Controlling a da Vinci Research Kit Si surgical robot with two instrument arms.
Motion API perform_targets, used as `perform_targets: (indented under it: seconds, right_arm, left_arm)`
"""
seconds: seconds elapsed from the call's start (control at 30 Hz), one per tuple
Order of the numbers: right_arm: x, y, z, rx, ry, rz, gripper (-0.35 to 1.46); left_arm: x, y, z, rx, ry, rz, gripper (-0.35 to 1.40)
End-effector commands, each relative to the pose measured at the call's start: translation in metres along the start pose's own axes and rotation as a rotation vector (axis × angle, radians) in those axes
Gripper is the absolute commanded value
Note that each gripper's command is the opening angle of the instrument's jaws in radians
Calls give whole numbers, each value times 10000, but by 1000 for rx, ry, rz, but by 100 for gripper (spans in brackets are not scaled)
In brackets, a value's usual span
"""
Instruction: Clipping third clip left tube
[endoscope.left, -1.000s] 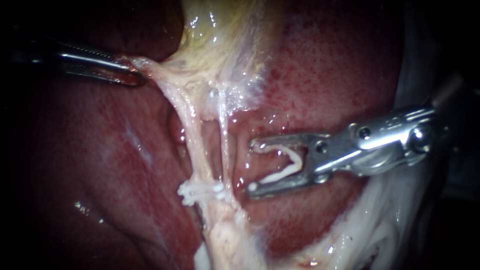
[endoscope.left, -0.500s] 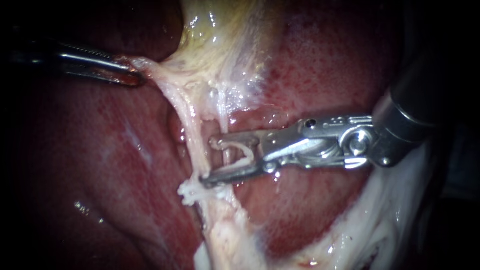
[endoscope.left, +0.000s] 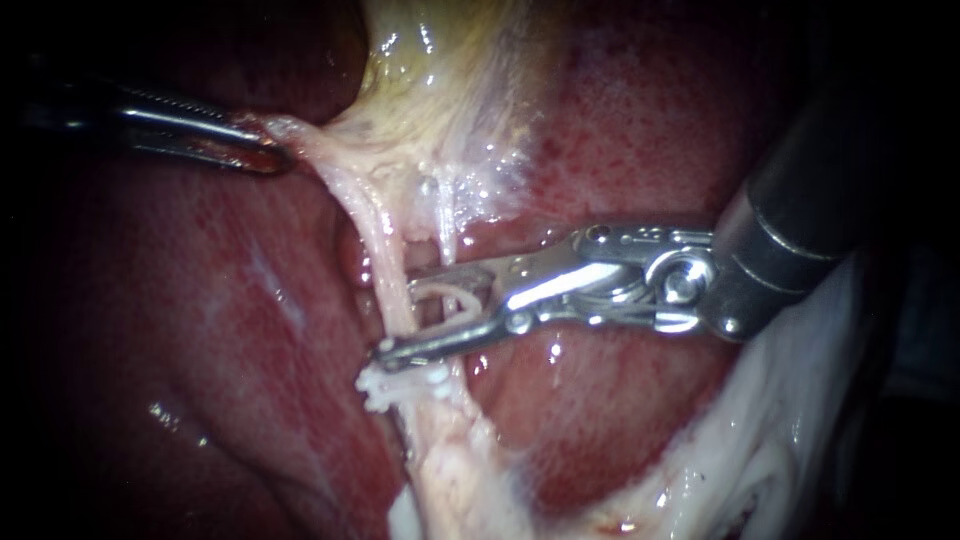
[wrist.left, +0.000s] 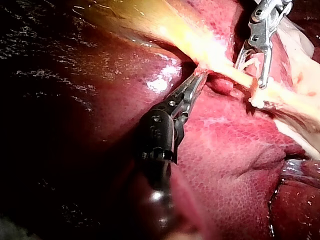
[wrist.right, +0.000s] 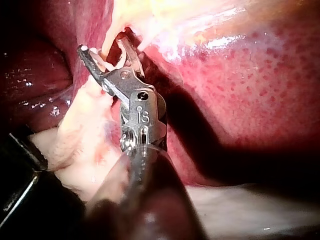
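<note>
The right instrument (endoscope.left: 405, 312) held an open clip (endoscope.left: 452, 298) in its spread jaws, astride the left tube (endoscope.left: 385, 240) just above a fixed clip (endoscope.left: 400, 383). The left instrument (endoscope.left: 268, 150) clenched tissue (endoscope.left: 300, 135) beside the gallbladder (endoscope.left: 440, 80).

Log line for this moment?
right instrument: holds loaded clip, straddling left tube | site: just above placed clip | left instrument: shut on tissue, tube taut

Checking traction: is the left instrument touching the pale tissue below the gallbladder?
Touching. The endoscope view shows the left instrument clamped on the pale tissue, which is stretched taut.
</note>
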Motion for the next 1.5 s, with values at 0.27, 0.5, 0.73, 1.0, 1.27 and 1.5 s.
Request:
perform_targets:
  seconds: [0.27, 0.5, 0.73, 1.0, 1.27, 1.5]
  right_arm:
    - [8, -3, 18, 27, 33, 24, 50]
    - [19, -10, 30, 76, 75, 40, 50]
    - [42, -26, 24, 100, 99, 49, 48]
    - [49, -33, 17, 106, 99, 54, 30]
    - [48, -34, 13, 109, 98, 59, -23]
    - [46, -35, 11, 115, 94, 117, -35]
  left_arm:
    - [0, 0, 0, 0, 0, 0, -35]
    - [0, 0, 1, 0, 0, 0, -35]
    - [0, -1, 1, 0, 0, 0, -35]
    - [0, -1, 1, 0, 0, 0, -35]
    - [0, -1, 1, 0, 0, 0, -35]
    - [1, -1, 2, 1, 0, 0, -35]
